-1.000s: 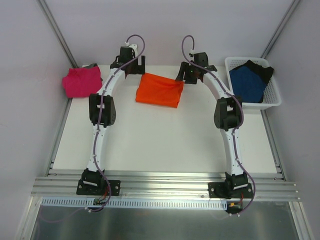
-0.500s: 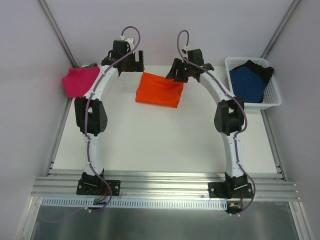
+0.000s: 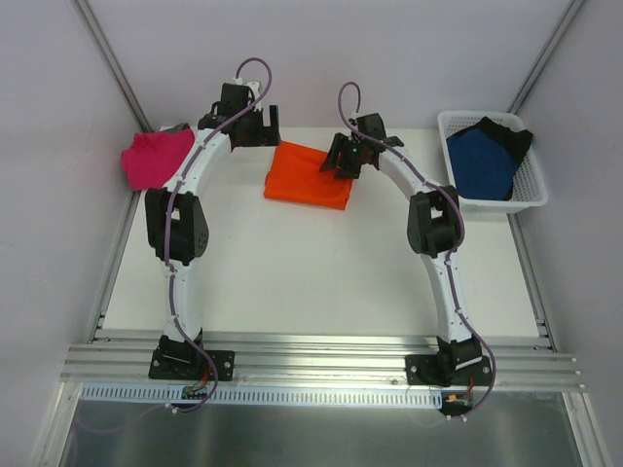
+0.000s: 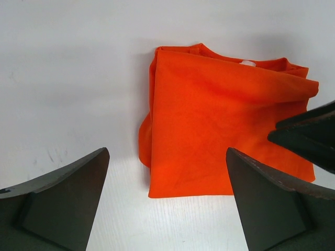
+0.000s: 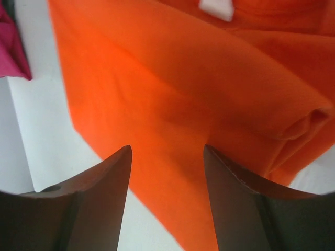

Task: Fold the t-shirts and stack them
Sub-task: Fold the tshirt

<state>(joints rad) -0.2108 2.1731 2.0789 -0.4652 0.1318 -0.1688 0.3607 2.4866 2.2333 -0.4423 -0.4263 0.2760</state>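
Observation:
A folded bright orange t-shirt (image 3: 310,175) lies flat at the back middle of the table; it also shows in the left wrist view (image 4: 220,125) and fills the right wrist view (image 5: 172,89). My left gripper (image 3: 258,131) hangs open just off its left end, with nothing between its fingers (image 4: 63,204). Over the shirt's right end my right gripper (image 3: 341,161) stands open, jaws apart above the cloth (image 5: 167,157). A magenta-pink t-shirt (image 3: 156,159) sits bunched at the back left. A dark blue t-shirt (image 3: 482,161) and a black one (image 3: 508,128) lie in the basket.
The white mesh basket (image 3: 526,195) stands at the back right corner. The white table (image 3: 292,272) ends at a metal rail along the near edge, where both arm bases are bolted. Grey walls close in on both sides.
My right gripper has come left and down over the orange shirt's right end, its jaws slightly narrower. The left arm has swung its elbow out to the left, its gripper staying beside the shirt.

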